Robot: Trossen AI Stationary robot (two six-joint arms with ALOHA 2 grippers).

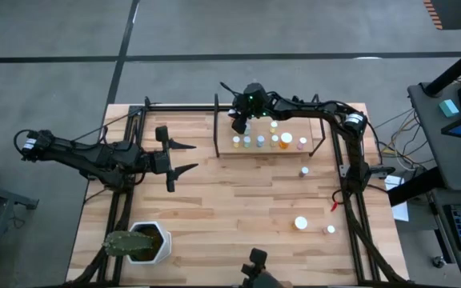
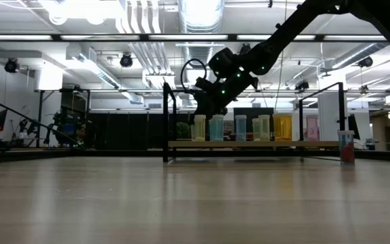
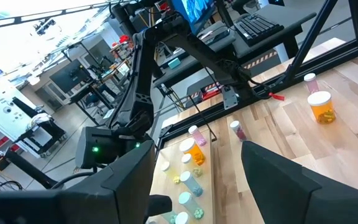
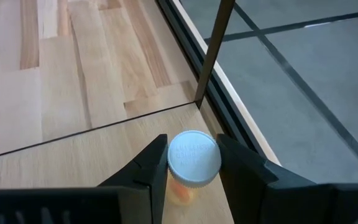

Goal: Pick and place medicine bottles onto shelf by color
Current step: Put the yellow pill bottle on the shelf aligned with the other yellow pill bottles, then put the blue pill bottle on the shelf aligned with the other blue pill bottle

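The shelf (image 1: 294, 149) is a light-wood board with black bars, standing at the table's far side. A row of medicine bottles (image 1: 260, 142) stands on it, yellowish, teal, orange (image 2: 282, 127) and pink. My right gripper (image 4: 193, 149) reaches over the shelf's far left corner (image 1: 238, 126) and is shut on a white-capped orange bottle (image 4: 194, 159). Loose bottles stand on the table at the right (image 1: 304, 171), (image 1: 301, 223), (image 1: 330, 230). My left gripper (image 1: 190, 158) waits open and level at the table's left, with nothing between its fingers. My right gripper pinches the orange bottle between its two fingers, at the sides of its white cap (image 4: 174, 163). The fingers come slanting down from the table's right. The bottle stays upright over the shelf board (image 4: 73, 155). The cap and fingers hide whether its bottom rests on the board.
A white hexagonal plant pot (image 1: 149, 242) stands at the near left. The shelf's black corner post (image 4: 210, 56) rises just beyond the held bottle. The table's black frame bars (image 1: 350, 192) run along its right side. Bare wood (image 1: 238, 200) lies in the table's middle.
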